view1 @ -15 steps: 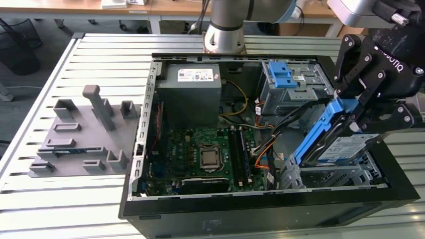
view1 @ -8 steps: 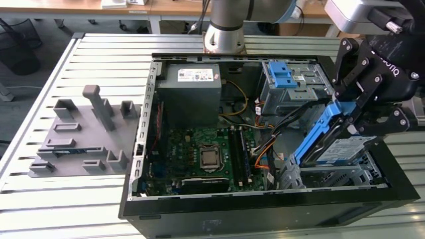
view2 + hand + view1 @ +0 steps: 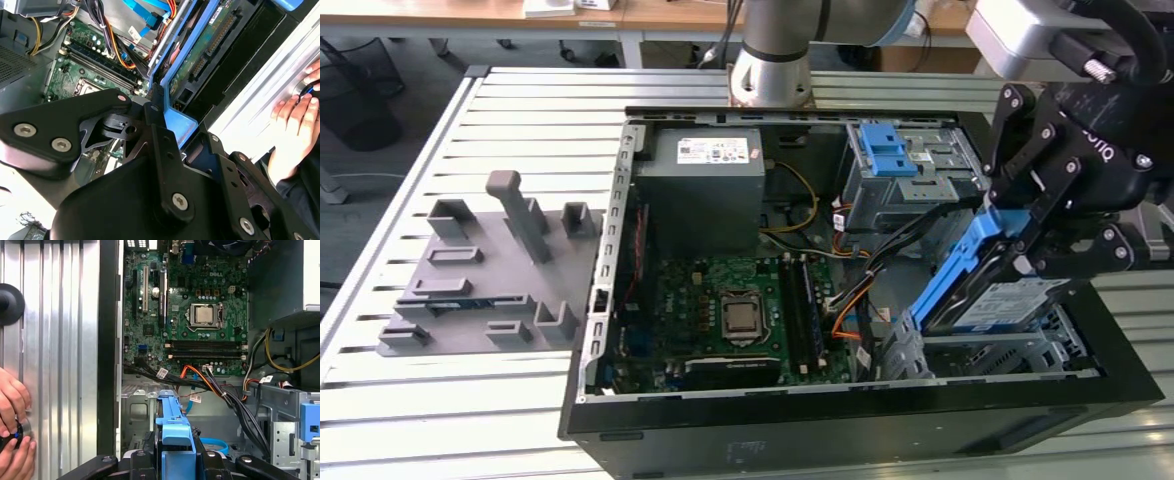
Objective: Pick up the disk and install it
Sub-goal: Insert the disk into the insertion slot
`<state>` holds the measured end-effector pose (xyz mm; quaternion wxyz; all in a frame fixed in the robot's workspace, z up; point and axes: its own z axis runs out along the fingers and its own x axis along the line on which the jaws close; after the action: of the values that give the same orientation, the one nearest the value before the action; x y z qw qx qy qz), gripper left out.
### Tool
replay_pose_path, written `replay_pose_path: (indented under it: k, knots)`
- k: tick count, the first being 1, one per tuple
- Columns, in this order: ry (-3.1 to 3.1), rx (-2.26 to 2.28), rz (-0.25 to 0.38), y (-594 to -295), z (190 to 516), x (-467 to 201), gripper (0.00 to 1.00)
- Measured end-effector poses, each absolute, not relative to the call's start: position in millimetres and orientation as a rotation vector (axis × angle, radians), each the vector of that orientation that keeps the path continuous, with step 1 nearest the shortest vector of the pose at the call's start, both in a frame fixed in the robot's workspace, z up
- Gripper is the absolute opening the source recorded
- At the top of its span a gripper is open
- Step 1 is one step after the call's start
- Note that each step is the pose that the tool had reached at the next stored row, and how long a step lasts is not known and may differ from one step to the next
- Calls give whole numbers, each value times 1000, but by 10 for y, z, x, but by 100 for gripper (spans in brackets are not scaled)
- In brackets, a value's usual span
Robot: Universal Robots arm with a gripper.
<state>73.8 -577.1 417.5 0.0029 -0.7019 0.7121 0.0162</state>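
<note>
The disk [image 3: 994,302], a silver-grey drive with a white-and-blue label in a blue plastic bracket, hangs steeply tilted over the drive bay [image 3: 1001,356] at the front corner of the open computer case, on the exterior view's right. My gripper [image 3: 1030,250] is shut on its upper end. In the second wrist view the disk's green circuit-board underside [image 3: 200,55] runs away from my gripper [image 3: 182,132], which clamps the blue tab. In the first wrist view the blue bracket [image 3: 174,425] sits between my fingers [image 3: 137,461], above the bay's metal floor.
Inside the case are the motherboard [image 3: 734,310], a grey power-supply box [image 3: 704,180], a metal cage with blue clips [image 3: 901,160] and loose cables [image 3: 220,387]. A grey fixture block [image 3: 480,270] lies on the slatted table. A person's hand [image 3: 12,407] rests beside the case.
</note>
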Motion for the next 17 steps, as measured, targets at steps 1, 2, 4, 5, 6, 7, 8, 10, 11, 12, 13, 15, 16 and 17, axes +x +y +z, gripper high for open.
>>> replay_pose_path:
  k: [1, 2, 4, 5, 6, 7, 8, 10, 11, 12, 13, 15, 16, 17]
  knots:
    - [2233, -2201, 51, -5771, 4168, 738, 37]
    - [2233, -2201, 51, -5771, 4162, 738, 37]
    - [2233, -2201, 51, -5771, 4146, 738, 37]
    - [2233, -2201, 51, -5771, 4139, 738, 37]
    - [2233, -2201, 51, -5771, 4131, 738, 37]
    - [2233, -2201, 51, -5771, 4124, 738, 37]
    - [2233, -2201, 51, -5771, 4116, 738, 37]
    - [2233, -2201, 51, -5771, 4101, 738, 37]
    - [2233, -2201, 51, -5771, 4093, 738, 37]
    - [2233, -2201, 51, -5771, 4085, 738, 37]
    - [2233, -2201, 51, -5771, 4077, 738, 37]
    - [2233, -2201, 51, -5771, 4061, 738, 37]
    - [2233, -2201, 51, -5771, 4052, 738, 37]
    - [2233, -2201, 51, -5771, 4045, 738, 37]
